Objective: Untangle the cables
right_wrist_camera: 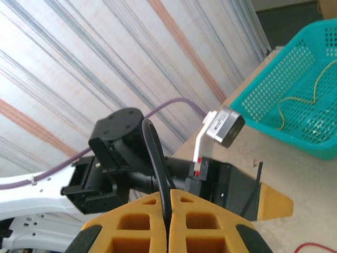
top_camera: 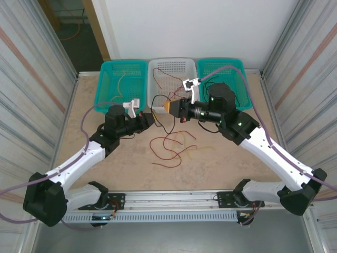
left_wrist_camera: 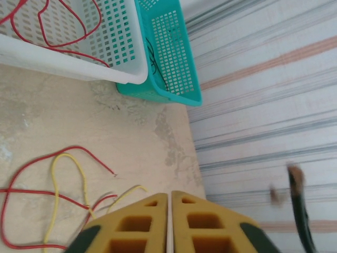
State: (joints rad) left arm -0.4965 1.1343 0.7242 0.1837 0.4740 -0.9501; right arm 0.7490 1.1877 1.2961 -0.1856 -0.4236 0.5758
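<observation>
Black cable (right_wrist_camera: 156, 158) sits pinched in the closed right hand (right_wrist_camera: 169, 197), the left hand (left_wrist_camera: 169, 197) shut near red cables (left_wrist_camera: 79, 147) on the surface (left_wrist_camera: 63, 116).

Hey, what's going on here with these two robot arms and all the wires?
Two robot arms are working on a tangle of thin cables. The right gripper is shut on a black cable. The left gripper faces it close by and is shut too, but it isn't clear whether it holds anything. Red cables and yellow cables lie loose on the table. A few cables already sit in the baskets at the far edge.
</observation>
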